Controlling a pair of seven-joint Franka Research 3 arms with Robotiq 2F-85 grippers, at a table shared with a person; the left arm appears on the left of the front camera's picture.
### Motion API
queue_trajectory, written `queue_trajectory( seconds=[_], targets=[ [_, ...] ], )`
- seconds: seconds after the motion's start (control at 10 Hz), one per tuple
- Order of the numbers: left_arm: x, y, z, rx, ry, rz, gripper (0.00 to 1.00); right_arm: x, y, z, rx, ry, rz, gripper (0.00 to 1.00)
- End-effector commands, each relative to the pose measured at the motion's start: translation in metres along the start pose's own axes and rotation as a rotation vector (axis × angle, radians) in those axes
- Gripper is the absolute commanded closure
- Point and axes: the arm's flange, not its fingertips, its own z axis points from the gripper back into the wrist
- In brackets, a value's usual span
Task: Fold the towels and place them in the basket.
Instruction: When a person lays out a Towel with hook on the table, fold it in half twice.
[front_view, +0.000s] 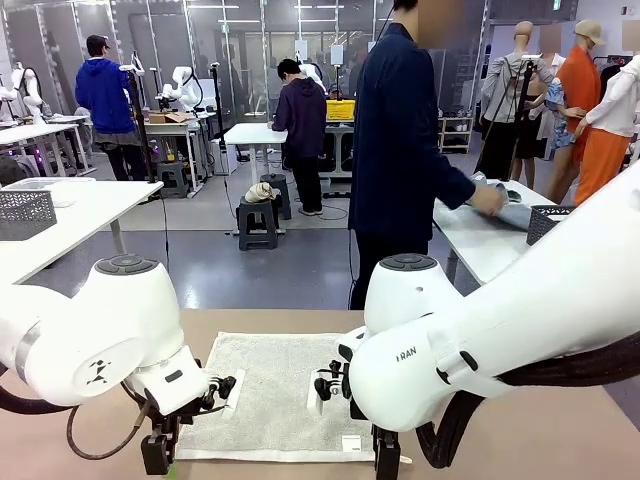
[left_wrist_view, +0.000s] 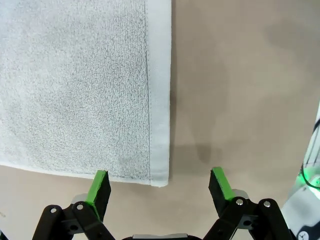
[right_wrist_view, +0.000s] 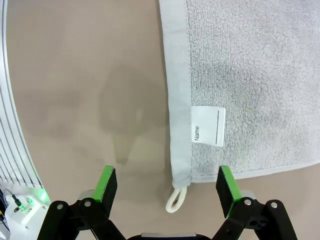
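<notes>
Towel first: a cream-white rectangular terry towel (front_view: 275, 395) lies spread flat on the tan tabletop (front_view: 270, 320), between the two white arms and close to the robot's side of the table.

The left gripper (left_wrist_view: 160, 182) hangs over one near corner with its jaws wide open and nothing between them. In the left wrist view the smooth hemmed edge of the towel (left_wrist_view: 75, 85) ends in a corner that falls between the green pads; one pad sits at the towel's border and the other is over bare table.

The right gripper (right_wrist_view: 166, 172) is spread just as wide and also holds nothing. It is over the other near corner of the towel (right_wrist_view: 250, 75). A small cream hanging loop (right_wrist_view: 175, 200) sticks out from that corner between the fingers, and a white sewn label printed "Name" (right_wrist_view: 207, 126) lies just beyond on the hem. I cannot tell whether either set of fingertips touches the table.

From the front, both grippers show low at the towel's near edge, left (front_view: 158, 455) and right (front_view: 385, 450).

Across the table a person in a dark navy jacket (front_view: 400, 150) is turned toward a white side table, one hand (front_view: 490, 200) on a pale cloth. A dark grey lattice-sided basket (front_view: 548, 222) stands there, well apart from the towel.
</notes>
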Motion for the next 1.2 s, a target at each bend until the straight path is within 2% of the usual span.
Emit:
queue_trajectory(
  seconds=[0.0,0.4,0.5,0.6,0.7,1.1],
  targets=[
    [0.0,0.004,-0.007,0.006,-0.046,-0.006,0.0,0.001,-0.006,-0.008,0.007,-0.025,0.039,0.0],
    [-0.002,0.008,-0.012,-0.007,-0.059,0.002,0.0,0.003,-0.008,-0.016,0.013,-0.025,0.059,0.0],
    [-0.002,0.008,-0.012,-0.005,-0.056,-0.003,0.03,0.003,-0.008,-0.017,0.008,-0.022,0.061,0.06],
    [-0.001,0.009,-0.012,-0.002,-0.052,-0.003,0.19,0.004,-0.008,-0.017,0.006,-0.017,0.06,0.19],
    [-0.001,0.009,-0.011,-0.001,-0.054,-0.002,0.22,0.004,-0.008,-0.017,-0.003,-0.016,0.059,0.21],
    [-0.001,0.014,-0.01,-0.012,-0.042,-0.008,0.22,0.005,-0.012,-0.017,-0.013,0.007,0.056,0.21]
  ],
)
